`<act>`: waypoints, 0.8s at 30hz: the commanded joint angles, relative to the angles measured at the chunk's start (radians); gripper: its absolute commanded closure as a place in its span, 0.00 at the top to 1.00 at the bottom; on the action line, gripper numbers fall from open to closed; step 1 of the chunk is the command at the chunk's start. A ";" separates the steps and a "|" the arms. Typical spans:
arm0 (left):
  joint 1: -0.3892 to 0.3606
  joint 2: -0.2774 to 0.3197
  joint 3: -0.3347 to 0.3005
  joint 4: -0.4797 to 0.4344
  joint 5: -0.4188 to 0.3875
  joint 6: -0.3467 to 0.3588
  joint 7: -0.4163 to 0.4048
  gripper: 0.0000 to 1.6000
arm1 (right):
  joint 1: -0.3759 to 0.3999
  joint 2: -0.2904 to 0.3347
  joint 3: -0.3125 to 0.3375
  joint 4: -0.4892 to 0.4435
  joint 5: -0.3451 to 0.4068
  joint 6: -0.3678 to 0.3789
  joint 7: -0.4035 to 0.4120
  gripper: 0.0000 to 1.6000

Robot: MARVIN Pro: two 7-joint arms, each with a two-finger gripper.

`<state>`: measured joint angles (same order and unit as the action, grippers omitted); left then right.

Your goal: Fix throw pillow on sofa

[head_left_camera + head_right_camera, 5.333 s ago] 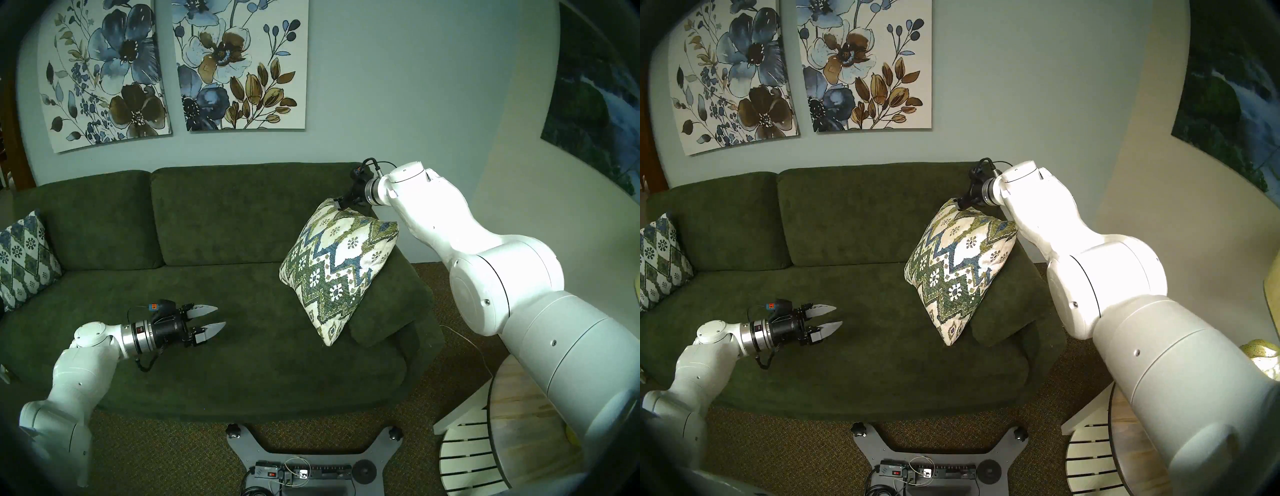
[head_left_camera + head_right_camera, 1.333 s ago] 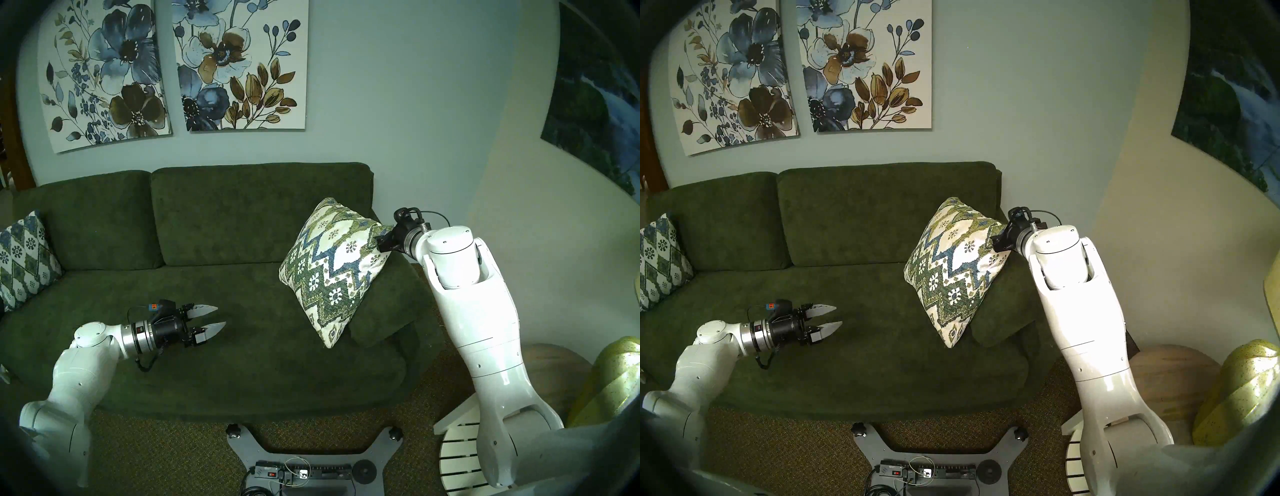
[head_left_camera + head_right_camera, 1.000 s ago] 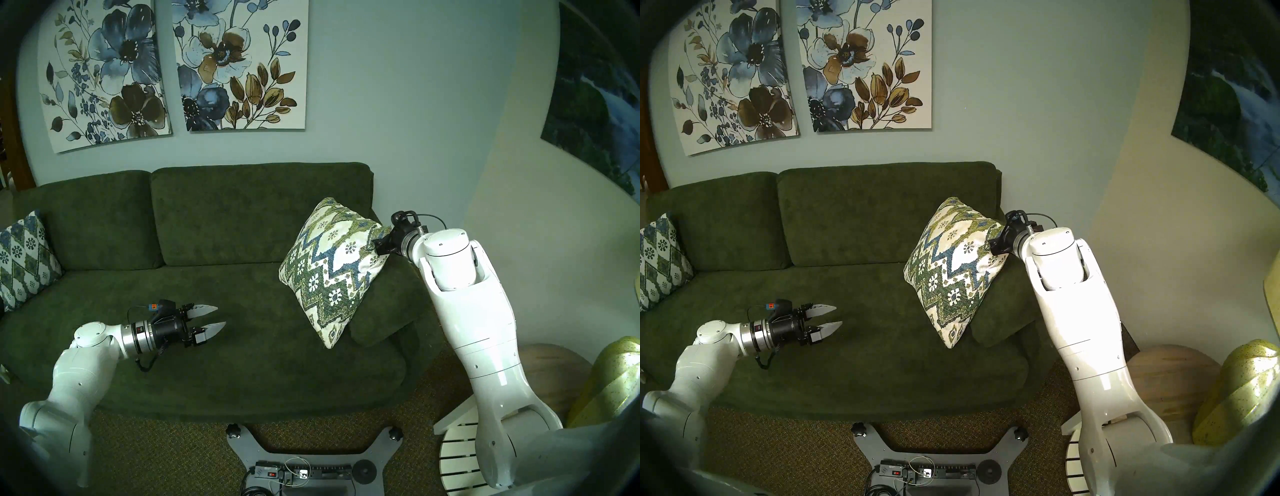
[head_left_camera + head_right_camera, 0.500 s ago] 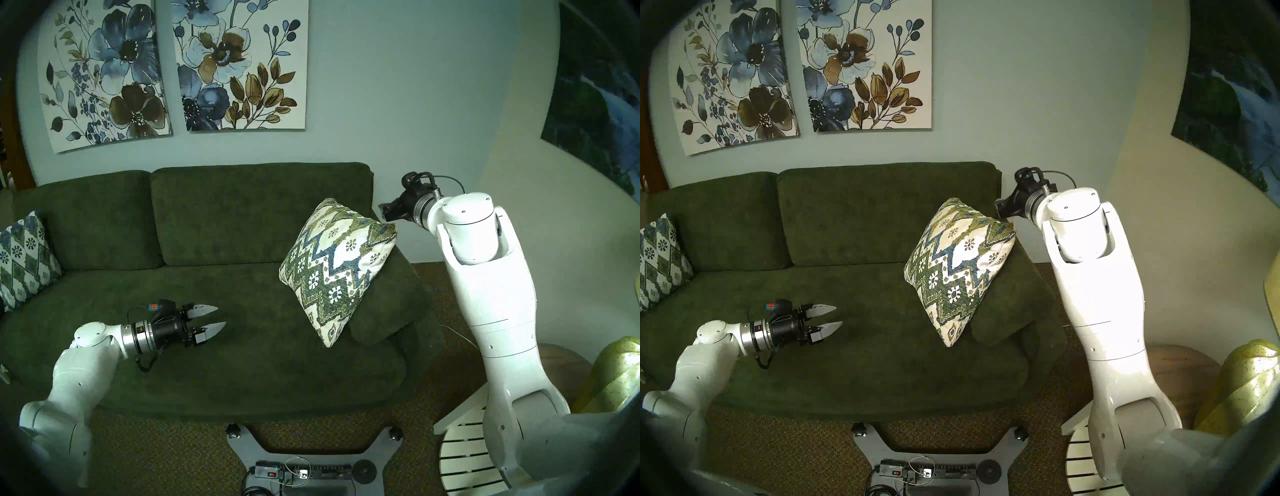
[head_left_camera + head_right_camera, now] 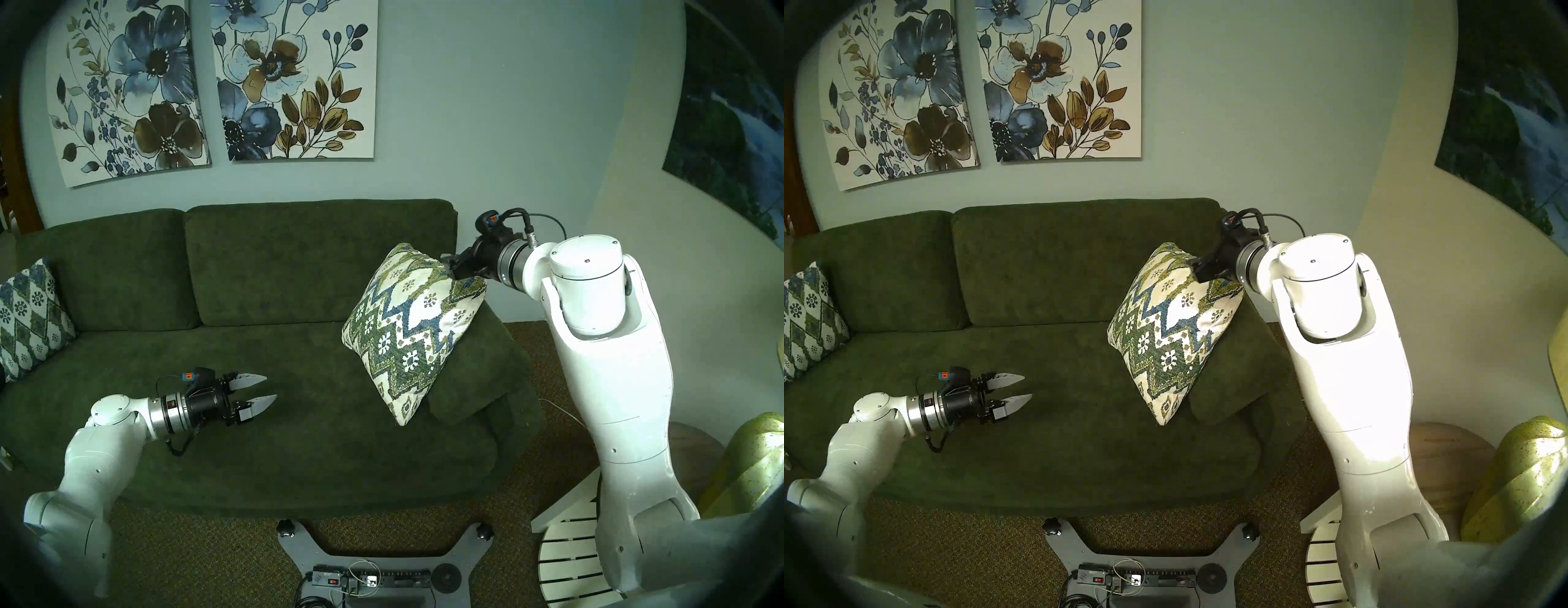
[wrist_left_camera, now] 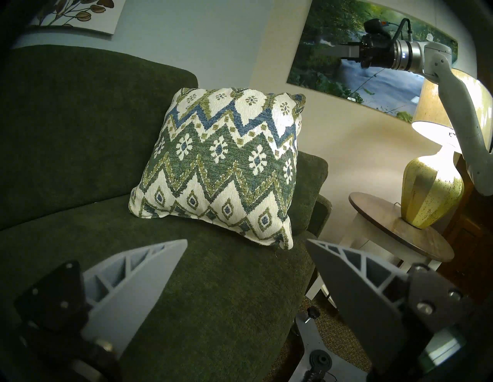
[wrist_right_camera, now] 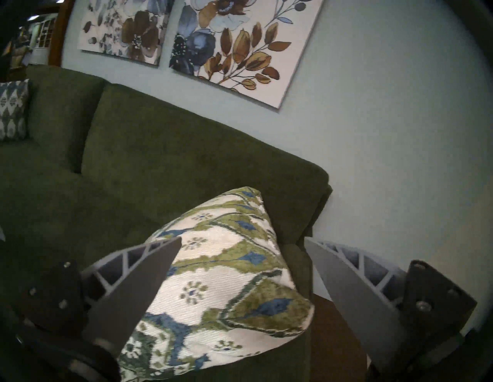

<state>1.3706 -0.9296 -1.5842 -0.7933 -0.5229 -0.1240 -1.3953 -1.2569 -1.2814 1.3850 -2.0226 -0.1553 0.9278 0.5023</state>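
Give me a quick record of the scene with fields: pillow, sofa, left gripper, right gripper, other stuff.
pillow: zigzag throw pillow propped against the armrest, held by neither gripper
sofa: dark green sofa
left gripper: left gripper open, empty, over the seat
right gripper: right gripper open, above the pillow's top edge
other stuff: second pillow at far end; lamp on side table

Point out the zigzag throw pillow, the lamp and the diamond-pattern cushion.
throw pillow (image 6: 221, 165), left wrist view, middle of its patterned face.
lamp (image 6: 429, 197), left wrist view, its yellow-green base.
diamond-pattern cushion (image 5: 29, 318), head left view, its front face.
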 commanded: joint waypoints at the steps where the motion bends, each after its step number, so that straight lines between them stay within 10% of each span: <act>1: -0.006 0.000 -0.002 -0.003 -0.002 0.000 0.000 1.00 | -0.066 -0.014 -0.053 -0.114 0.015 0.032 0.024 1.00; 16: -0.006 0.000 -0.002 -0.004 -0.002 0.000 0.000 1.00 | -0.271 0.047 -0.117 -0.327 0.029 0.032 0.035 1.00; 24: -0.006 0.000 -0.002 -0.004 -0.002 0.000 0.000 1.00 | -0.368 0.118 -0.134 -0.286 0.027 0.032 0.018 1.00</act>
<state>1.3712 -0.9294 -1.5842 -0.7932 -0.5227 -0.1240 -1.3953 -1.5257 -1.2317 1.2505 -2.3138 -0.1193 0.9618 0.5412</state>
